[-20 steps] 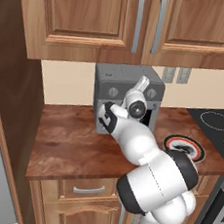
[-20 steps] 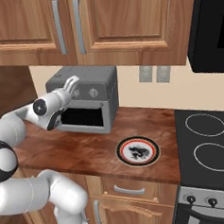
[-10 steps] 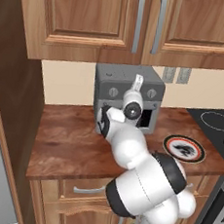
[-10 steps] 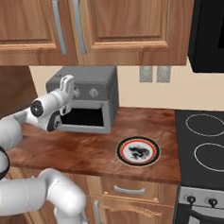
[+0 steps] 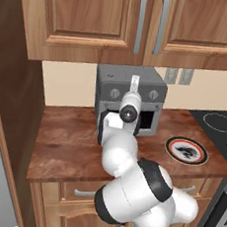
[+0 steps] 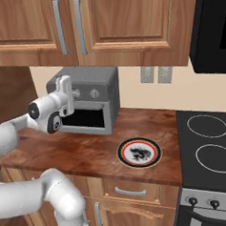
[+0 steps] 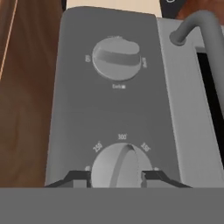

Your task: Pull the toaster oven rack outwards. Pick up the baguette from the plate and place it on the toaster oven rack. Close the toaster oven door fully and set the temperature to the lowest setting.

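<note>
The toaster oven (image 5: 108, 81) stands at the back of the counter. Its door (image 6: 85, 119) with the black glass looks shut, and the bar handle (image 7: 206, 31) runs along one side of the hand view. My gripper (image 5: 134, 84) (image 6: 64, 91) is in front of the upper knob panel. In the hand view it (image 7: 117, 177) is open in front of the temperature knob (image 7: 119, 161). Another knob (image 7: 117, 57) sits beyond. The plate (image 5: 186, 150) (image 6: 139, 152) lies bare on the counter. The baguette and the rack are hidden.
Wooden wall cabinets (image 5: 140, 24) hang just above the oven. A black stovetop with ring burners (image 6: 207, 141) adjoins the counter (image 5: 68, 140) on the right. Wall outlets (image 6: 155, 74) sit behind the counter. A tall dark panel (image 5: 8, 99) closes off the left end.
The hand has slid a little to the left in front of the knob panel. Its jaws are still open.
</note>
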### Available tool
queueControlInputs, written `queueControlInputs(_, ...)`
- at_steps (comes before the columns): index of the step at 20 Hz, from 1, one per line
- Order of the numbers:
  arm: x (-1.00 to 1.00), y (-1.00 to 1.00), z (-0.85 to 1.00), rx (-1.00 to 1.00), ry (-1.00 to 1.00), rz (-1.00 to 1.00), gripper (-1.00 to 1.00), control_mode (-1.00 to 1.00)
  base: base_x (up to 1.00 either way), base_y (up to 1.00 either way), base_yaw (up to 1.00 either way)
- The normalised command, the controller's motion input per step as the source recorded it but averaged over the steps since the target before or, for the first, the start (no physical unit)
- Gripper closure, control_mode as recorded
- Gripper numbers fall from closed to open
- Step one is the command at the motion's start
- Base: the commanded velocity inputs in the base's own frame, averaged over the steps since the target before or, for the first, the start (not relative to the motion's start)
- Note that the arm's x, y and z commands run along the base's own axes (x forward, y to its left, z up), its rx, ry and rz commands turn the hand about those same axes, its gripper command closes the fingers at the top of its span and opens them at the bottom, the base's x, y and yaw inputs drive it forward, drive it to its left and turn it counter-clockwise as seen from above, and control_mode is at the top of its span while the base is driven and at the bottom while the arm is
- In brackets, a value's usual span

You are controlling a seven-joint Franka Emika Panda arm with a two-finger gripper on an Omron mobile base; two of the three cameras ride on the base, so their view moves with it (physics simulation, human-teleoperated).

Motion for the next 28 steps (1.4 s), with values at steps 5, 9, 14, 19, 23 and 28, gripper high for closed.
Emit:
queueControlInputs(5,0.00,-0.17,0.05,-0.27,0.19,0.18,1.00,-1.00,0.00,0.00,0.00)
queueControlInputs(9,0.00,-0.35,0.00,-0.22,0.22,0.19,1.00,-1.00,0.00,0.00,0.00)
queueControlInputs(14,0.00,-0.45,-0.08,-0.17,0.16,0.15,1.00,-1.00,0.00,0.00,0.00)
queueControlInputs(19,-0.04,-0.41,-0.26,-0.21,0.12,0.20,1.00,-1.00,0.00,0.00,0.00)
queueControlInputs(23,-0.11,-0.28,-0.15,-0.34,0.14,0.27,1.00,-1.00,0.00,0.00,0.00)
queueControlInputs(28,-0.04,-0.23,0.00,-0.44,0.23,0.29,1.00,-1.00,0.00,0.00,0.00)
